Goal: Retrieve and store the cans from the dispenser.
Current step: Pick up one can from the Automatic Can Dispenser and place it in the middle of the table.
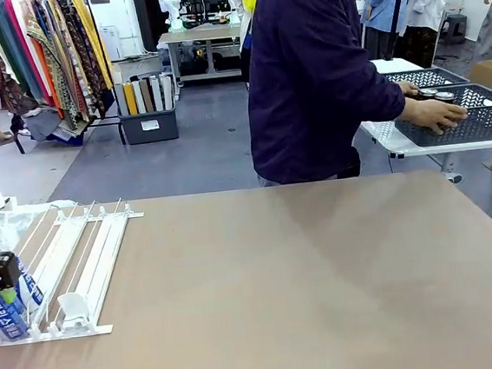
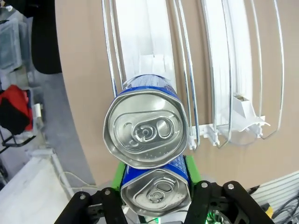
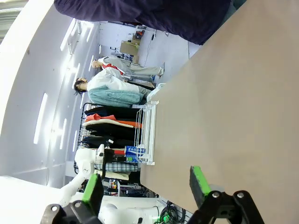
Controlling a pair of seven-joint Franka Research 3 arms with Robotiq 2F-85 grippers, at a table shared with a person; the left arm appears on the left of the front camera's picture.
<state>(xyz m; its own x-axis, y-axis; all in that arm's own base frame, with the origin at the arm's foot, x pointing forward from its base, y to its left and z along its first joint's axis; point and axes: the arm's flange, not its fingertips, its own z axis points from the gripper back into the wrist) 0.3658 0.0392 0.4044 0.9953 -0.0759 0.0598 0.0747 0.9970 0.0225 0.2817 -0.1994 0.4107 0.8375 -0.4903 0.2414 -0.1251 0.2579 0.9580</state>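
Observation:
The white dispenser (image 1: 87,252) lies at the table's left end. My left gripper (image 1: 3,286) is at its leftmost lane, shut on a blue-and-white can (image 1: 4,314). In the left wrist view the green pads (image 2: 119,175) press both sides of that can (image 2: 156,192), its silver top facing the camera. A second blue can (image 2: 147,128) stands right against it at the front of the lane, between the dispenser's rails (image 2: 243,70). My right gripper (image 3: 145,184) hangs open over bare table, far from the dispenser (image 3: 145,126).
A person in a dark top stands at the far side, turned to a side table, one hand (image 1: 435,114) on a dark grey lattice basket (image 1: 484,118) that holds cans (image 1: 436,94). A white pusher block (image 1: 73,307) sits in a neighbouring lane.

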